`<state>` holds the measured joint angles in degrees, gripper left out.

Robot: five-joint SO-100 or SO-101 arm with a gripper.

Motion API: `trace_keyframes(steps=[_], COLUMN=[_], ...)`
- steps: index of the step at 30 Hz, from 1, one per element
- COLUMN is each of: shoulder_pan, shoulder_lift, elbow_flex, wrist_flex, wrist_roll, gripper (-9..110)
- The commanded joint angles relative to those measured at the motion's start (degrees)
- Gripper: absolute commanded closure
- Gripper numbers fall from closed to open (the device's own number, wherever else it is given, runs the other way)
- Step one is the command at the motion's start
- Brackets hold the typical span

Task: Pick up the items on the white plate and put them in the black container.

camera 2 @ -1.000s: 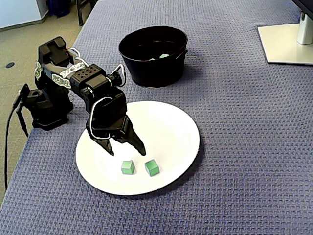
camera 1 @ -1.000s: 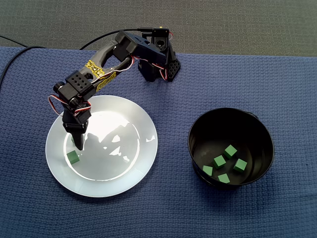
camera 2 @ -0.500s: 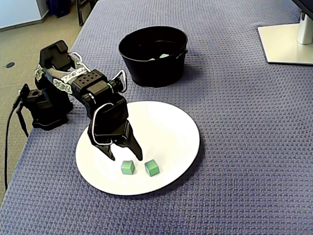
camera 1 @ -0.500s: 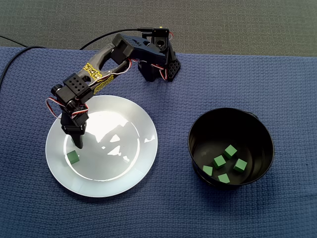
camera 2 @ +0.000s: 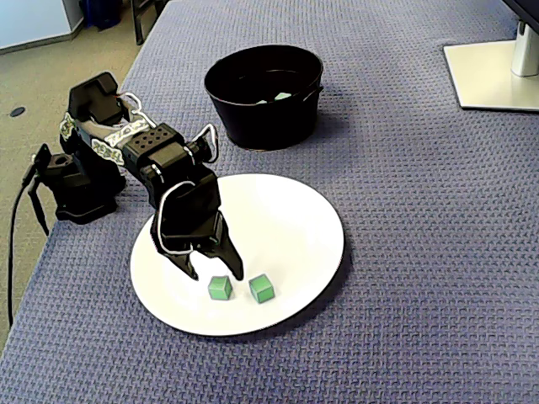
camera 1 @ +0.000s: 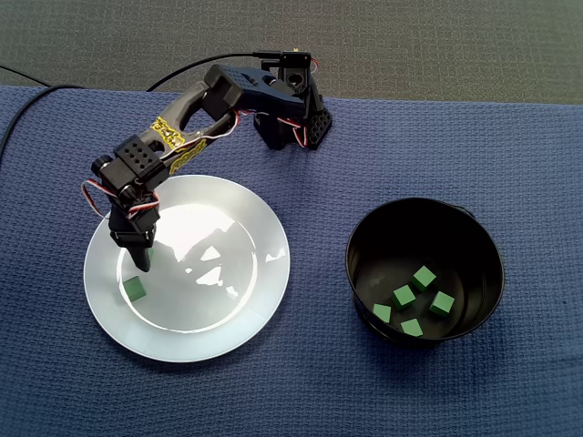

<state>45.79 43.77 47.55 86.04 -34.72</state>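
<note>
Progress, roughly?

More than half, I'd judge. In the side-on fixed view two green cubes (camera 2: 262, 289) sit on the near part of the white plate (camera 2: 295, 210), just beside each other but not touching. The top-down fixed view shows only one of them; the arm covers the other.

What do they look like?

Small, matte and flat-faced, with crisp edges and the same green. They should pinch easily.

And the gripper (camera 2: 213, 270)?

It is spread apart with nothing in it. Its tips hang just behind the left-hand cube (camera 2: 220, 288), low over the plate. I cannot tell whether they touch the plate.

So that one is next?

Likely, with its neighbour after it.

Farther back?

The black container (camera 2: 261, 126) stands beyond the plate on the blue cloth (camera 2: 404, 210). From above, five stored cubes (camera 1: 404, 295) lie loose on its floor. By my count that is five in and two left to move.
</note>
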Motion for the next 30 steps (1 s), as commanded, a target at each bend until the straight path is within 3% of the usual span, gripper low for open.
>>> trace_keyframes(steps=[1,14,21,26,30], shoulder_pan=[0.7,2.1,1.1,-6.9,-20.7], shoulder_lift=[0.4,1.7,24.3,42.5,54.4], elbow_flex=[-3.3,-5.4,-9.9,-18.4,-17.4], wrist_flex=[-0.9,0.6,4.4,4.4,-0.2], wrist_roll=[-0.3,1.1,5.9,8.1,7.6], gripper=[102,102,102,102,102])
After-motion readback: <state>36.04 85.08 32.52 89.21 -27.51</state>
